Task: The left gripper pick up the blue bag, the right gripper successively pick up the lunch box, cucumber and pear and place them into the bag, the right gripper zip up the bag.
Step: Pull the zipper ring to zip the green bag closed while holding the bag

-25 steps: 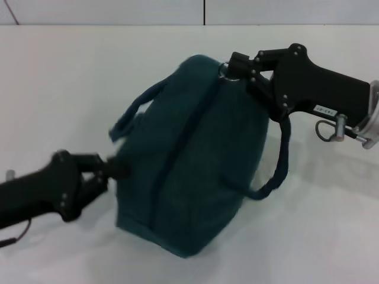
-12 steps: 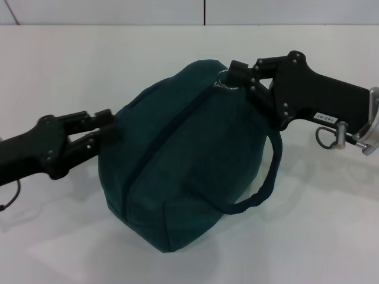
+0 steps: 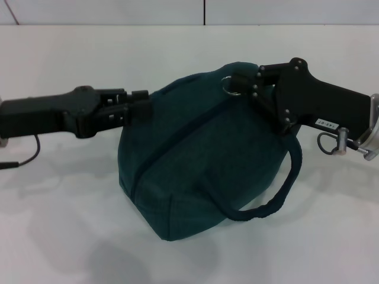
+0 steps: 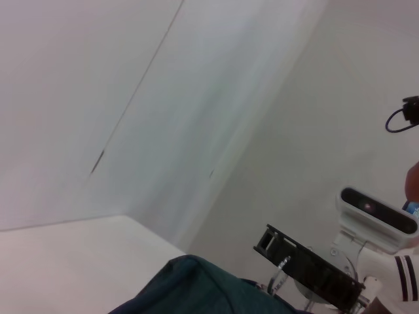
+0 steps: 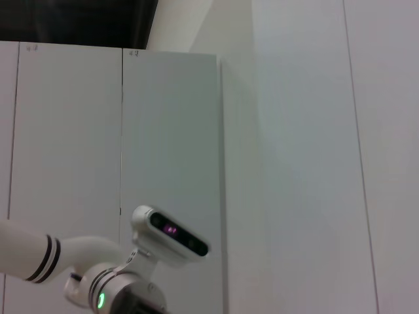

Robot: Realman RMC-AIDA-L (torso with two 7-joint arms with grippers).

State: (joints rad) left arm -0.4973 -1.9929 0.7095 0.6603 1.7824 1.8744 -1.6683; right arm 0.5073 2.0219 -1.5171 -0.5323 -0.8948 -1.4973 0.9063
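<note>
- While the left gripper (image 3: 141,105) reaches for the blue bag (image 3: 201,160) at one end, the right gripper (image 3: 240,84) clamps its zipper ring opposite.
- Pulling apart (my guess) could tear the ring free.

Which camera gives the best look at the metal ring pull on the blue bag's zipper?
The head view: the ring pull stands at the blue bag's top end, by the right gripper. The left wrist view shows only some bag fabric; the right wrist view shows none.
</note>
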